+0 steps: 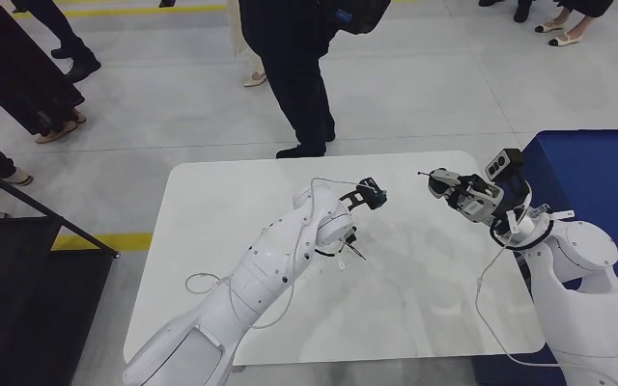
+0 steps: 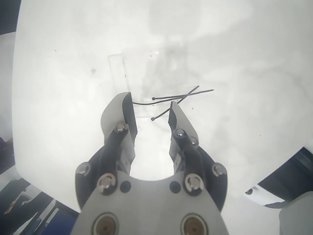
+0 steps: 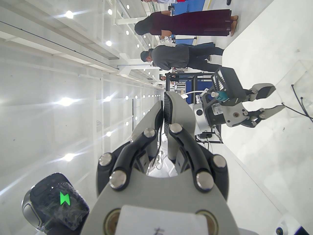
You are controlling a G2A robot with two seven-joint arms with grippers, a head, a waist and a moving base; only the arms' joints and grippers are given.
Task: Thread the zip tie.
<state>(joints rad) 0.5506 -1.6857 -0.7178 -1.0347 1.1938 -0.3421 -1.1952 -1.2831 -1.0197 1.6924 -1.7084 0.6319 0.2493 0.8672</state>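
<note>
Three black zip ties (image 2: 182, 95) lie crossed on a clear plastic tray (image 2: 117, 70) on the white table (image 1: 232, 222). My left gripper (image 2: 150, 100) hangs open well above them, with nothing held. In the top view the left gripper (image 1: 375, 197) is near the table's middle. My right gripper (image 1: 436, 179) is raised to its right and points toward it, shut, with a thin black zip tie tip (image 1: 421, 175) sticking out. In the right wrist view its fingers (image 3: 168, 103) are pressed together, and the open left gripper (image 3: 278, 98) shows beyond.
A person stands at the table's far edge (image 1: 299, 87), and others are farther back. A blue surface (image 1: 579, 164) borders the table on the right and a dark mat (image 1: 48, 299) lies to the left. White cables (image 1: 208, 285) trail along the left arm.
</note>
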